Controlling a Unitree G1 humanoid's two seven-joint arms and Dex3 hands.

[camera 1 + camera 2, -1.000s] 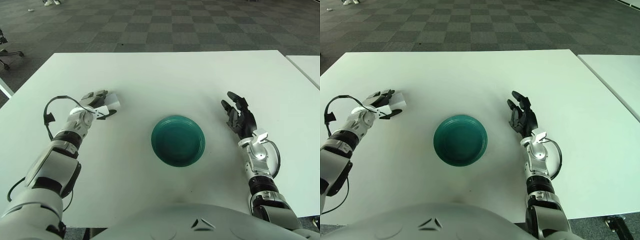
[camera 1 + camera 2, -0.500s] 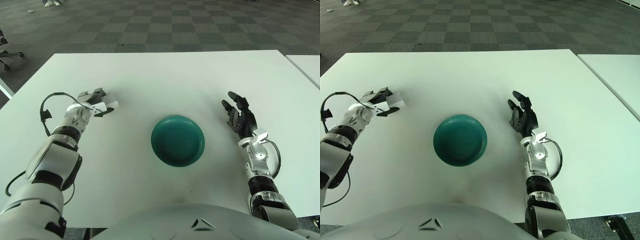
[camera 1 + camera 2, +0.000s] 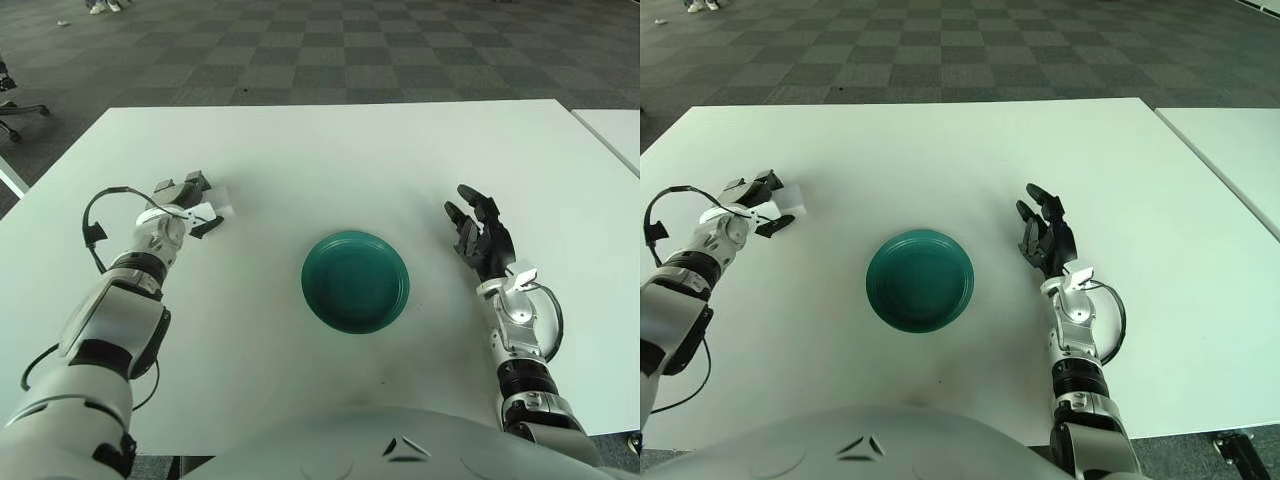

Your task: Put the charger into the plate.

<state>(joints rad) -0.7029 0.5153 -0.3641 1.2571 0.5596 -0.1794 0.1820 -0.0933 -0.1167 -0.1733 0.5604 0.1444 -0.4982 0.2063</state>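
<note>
Your charger, a small white block, sits on the left side of the white table, well apart from the plate and up-left of it. Your left hand is right at it: the dark fingers curl around the block from the near and left sides, and it looks pinched between them, though from here you cannot be sure whether it is lifted off the table or resting on it. A black cable loops out from that wrist over the tabletop. The green plate lies flat near the middle of the table, toward you, with nothing in it. Your right hand is to the right of the plate, near it but not touching, palm turned inward toward the plate, fingers spread and relaxed and pointing away from you, gripping nothing. Beyond the far edge of the table you see grey checkered carpet, and the corner of a second white table shows at the right edge.
</note>
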